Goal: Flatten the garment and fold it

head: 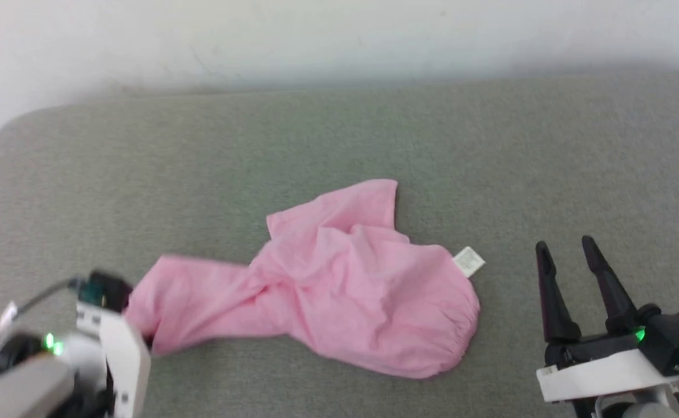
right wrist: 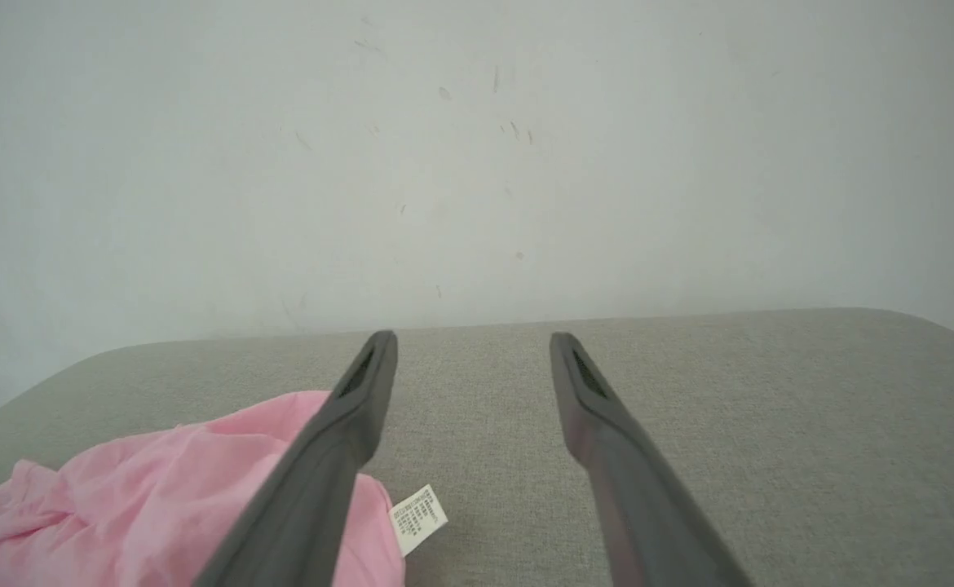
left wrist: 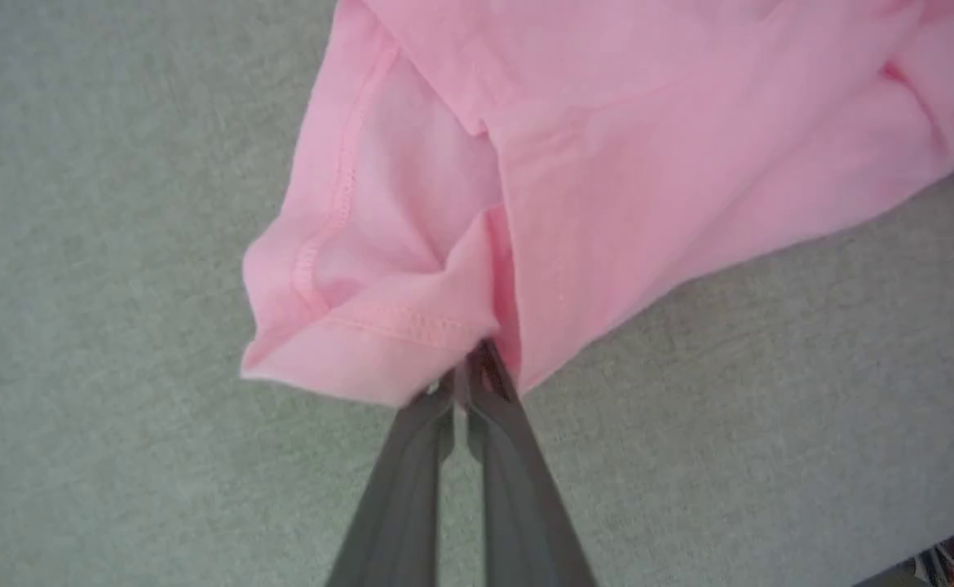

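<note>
The light pink garment (head: 339,278) lies crumpled in the middle of the grey padded surface, with one stretched part reaching left. Its small white label (head: 468,261) sticks out at the right edge, above the gathered hem. My left gripper (left wrist: 470,377) is shut on the stitched hem of that left part of the garment (left wrist: 575,163); in the head view its white wrist (head: 113,342) sits at the garment's left end, the fingertips hidden. My right gripper (head: 566,247) stands open to the right of the garment, apart from it. In the right wrist view its fingers (right wrist: 338,440) frame the label (right wrist: 418,518).
The grey padded surface (head: 548,162) has rounded far corners and ends at a pale wall (head: 339,35) behind it. Bare surface lies all round the garment, widest at the far side and the right.
</note>
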